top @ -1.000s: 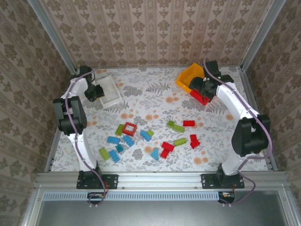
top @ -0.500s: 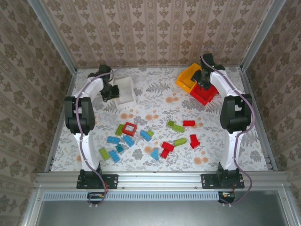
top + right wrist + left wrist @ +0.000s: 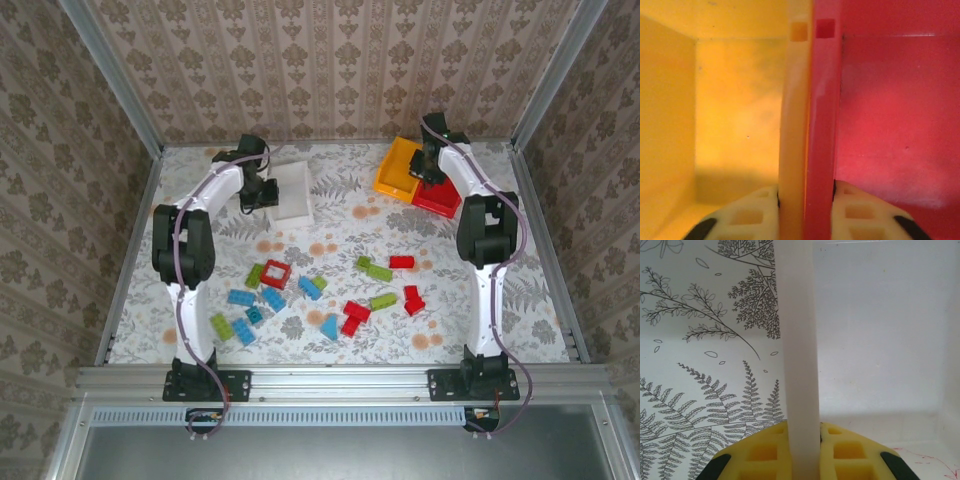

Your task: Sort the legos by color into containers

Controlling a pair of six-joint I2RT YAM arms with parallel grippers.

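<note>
Upper left of the top view, the left gripper (image 3: 262,191) is clenched on a wall of the white bin (image 3: 295,190). Red, blue and green legos (image 3: 352,311) lie scattered mid-frame on the fern-printed table (image 3: 340,215). Upper right, the right gripper (image 3: 428,168) pinches the touching walls of the yellow bin (image 3: 393,170) and the red bin (image 3: 440,201). Damask wallpaper (image 3: 330,60) lines the walls.

containers (image 3: 293,192) 3 | red legos (image 3: 401,262) ~6 | blue legos (image 3: 240,297) ~6 | green legos (image 3: 379,272) ~6 | arms (image 3: 182,245) 2
</note>
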